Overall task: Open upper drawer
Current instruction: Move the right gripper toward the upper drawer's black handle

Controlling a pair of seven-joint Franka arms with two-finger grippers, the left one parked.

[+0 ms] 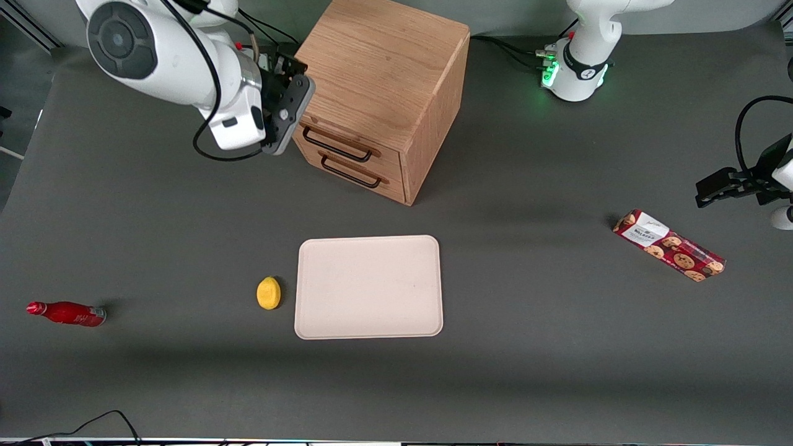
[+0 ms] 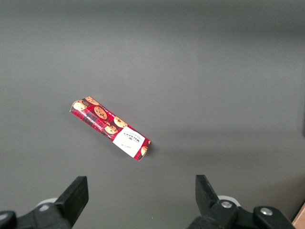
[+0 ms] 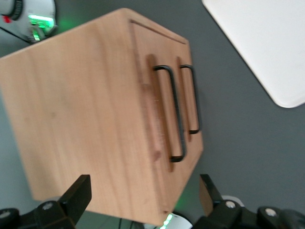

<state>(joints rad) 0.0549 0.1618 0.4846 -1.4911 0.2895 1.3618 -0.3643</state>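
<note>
Gripper (image 3: 143,195) beside upper drawer (image 1: 347,141), fingertips in view.

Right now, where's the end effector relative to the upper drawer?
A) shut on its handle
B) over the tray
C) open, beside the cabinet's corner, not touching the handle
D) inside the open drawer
C: the end effector is open at the cabinet corner, its fingers spread, clear of the upper drawer handle; the drawer is shut.
</note>
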